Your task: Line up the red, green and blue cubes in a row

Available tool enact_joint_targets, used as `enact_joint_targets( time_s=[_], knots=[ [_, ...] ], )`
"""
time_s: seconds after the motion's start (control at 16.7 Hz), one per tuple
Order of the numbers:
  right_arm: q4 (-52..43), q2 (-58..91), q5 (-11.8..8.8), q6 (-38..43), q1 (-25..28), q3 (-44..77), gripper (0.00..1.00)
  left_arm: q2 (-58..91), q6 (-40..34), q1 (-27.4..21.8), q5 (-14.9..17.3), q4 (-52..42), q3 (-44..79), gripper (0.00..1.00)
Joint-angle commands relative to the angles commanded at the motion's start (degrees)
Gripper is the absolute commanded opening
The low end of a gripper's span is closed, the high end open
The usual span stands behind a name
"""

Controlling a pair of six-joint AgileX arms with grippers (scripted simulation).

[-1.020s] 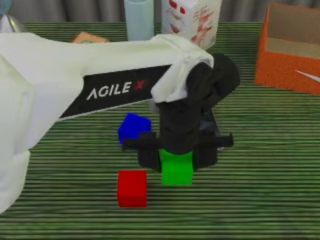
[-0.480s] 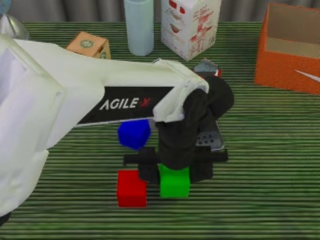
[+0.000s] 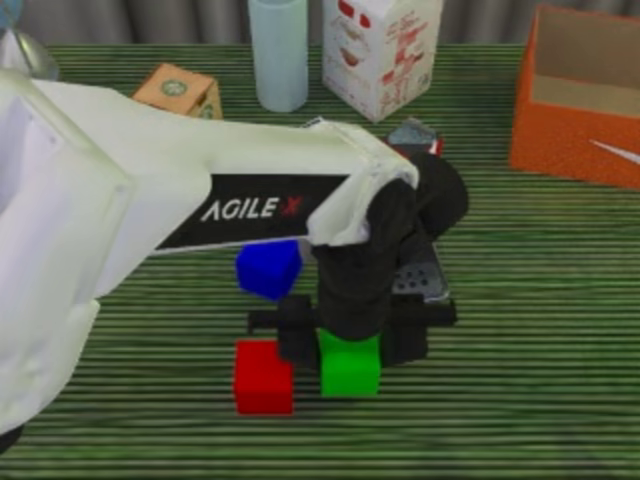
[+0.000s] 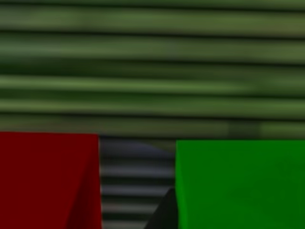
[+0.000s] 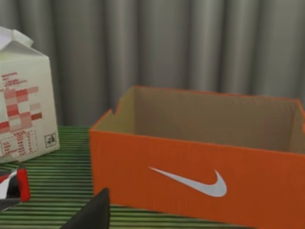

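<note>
My left gripper (image 3: 350, 348) reaches down over the front middle of the table, shut on the green cube (image 3: 350, 368), with one dark finger on each side of it. The red cube (image 3: 264, 376) sits just left of the green one, a narrow gap between them, both at about the same depth. In the left wrist view the red cube (image 4: 47, 181) and green cube (image 4: 238, 186) fill the lower part. The blue cube (image 3: 269, 268) lies farther back, partly under the left arm. Only a dark tip of my right gripper (image 5: 95, 212) shows; that arm is outside the top view.
Along the back stand a tan logo cube (image 3: 180, 90), a pale blue cup (image 3: 278, 50) and a milk carton (image 3: 382, 50). An open orange shoebox (image 3: 580, 100) stands at the back right. A red, white and grey patterned cube (image 3: 418, 135) peeks from behind the left arm.
The left gripper carried the green cube toward the front edge, level with the red cube. Over the last half second nothing moved.
</note>
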Motion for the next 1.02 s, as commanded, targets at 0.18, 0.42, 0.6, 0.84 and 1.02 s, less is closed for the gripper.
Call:
enact_joint_targets(
  time_s=[0.18, 0.42, 0.6, 0.84, 1.02],
  knots=[
    [0.00, 0.00, 0.00, 0.00, 0.00, 0.00, 1.00, 0.00, 0.00, 0.00, 0.00, 0.00, 0.00, 0.83],
    [0.00, 0.00, 0.00, 0.00, 0.00, 0.00, 1.00, 0.00, 0.00, 0.00, 0.00, 0.00, 0.00, 1.00],
    [0.00, 0.00, 0.00, 0.00, 0.00, 0.00, 1.00, 0.00, 0.00, 0.00, 0.00, 0.00, 0.00, 1.00],
    [0.00, 0.00, 0.00, 0.00, 0.00, 0.00, 1.00, -0.04, 0.00, 0.08, 0.00, -0.01, 0.01, 1.00],
    [0.00, 0.00, 0.00, 0.00, 0.00, 0.00, 1.00, -0.64, -0.18, 0.26, -0.01, -2.40, 1.82, 1.00]
  ],
)
